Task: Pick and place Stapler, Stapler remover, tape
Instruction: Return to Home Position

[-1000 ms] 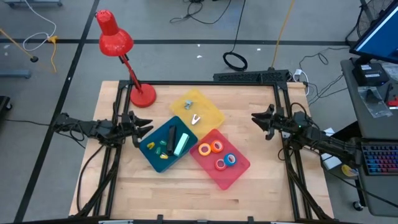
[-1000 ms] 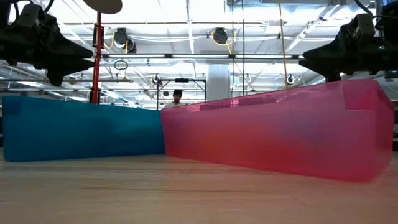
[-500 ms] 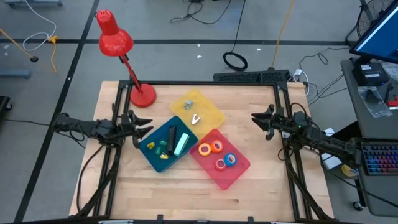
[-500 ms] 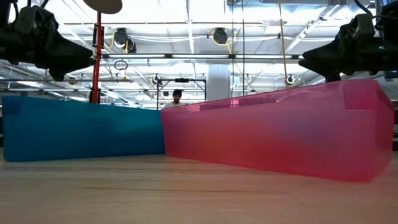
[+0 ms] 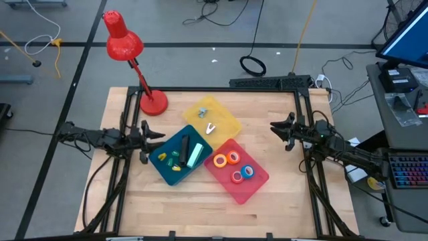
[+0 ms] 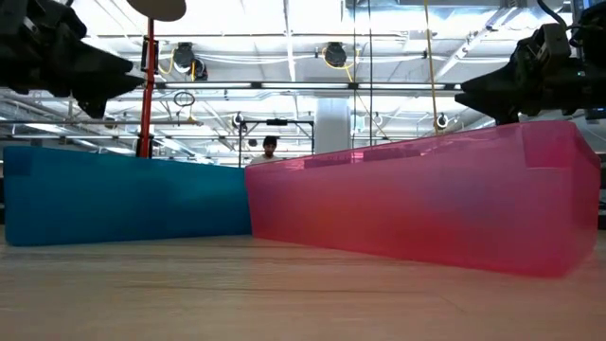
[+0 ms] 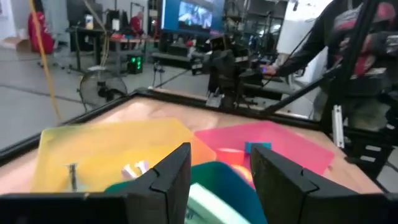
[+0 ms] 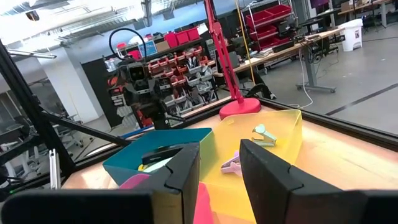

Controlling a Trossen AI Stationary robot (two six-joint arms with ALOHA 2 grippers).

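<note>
Tape rolls (image 5: 234, 166) lay in the pink tray (image 5: 257, 187). To either side of it, the left gripper (image 5: 148, 137) and right gripper (image 5: 275, 130) hung spread and empty. The work looked to be just starting, with the left arm beginning to move and the right arm still.

Three trays crowd the middle of the table (image 5: 190, 213), edge to edge: the yellow tray (image 5: 227, 124) at the back, the blue tray (image 5: 170, 176) front left, the pink tray (image 5: 249, 192) front right. The lamp (image 5: 154, 102) blocks the back left corner. The left gripper (image 5: 148, 139), fingers apart, hangs just beside the blue tray. The right gripper (image 5: 277, 132), fingers also apart, stands well clear of the trays, with bare wood between. The whole front strip lies open.
</note>
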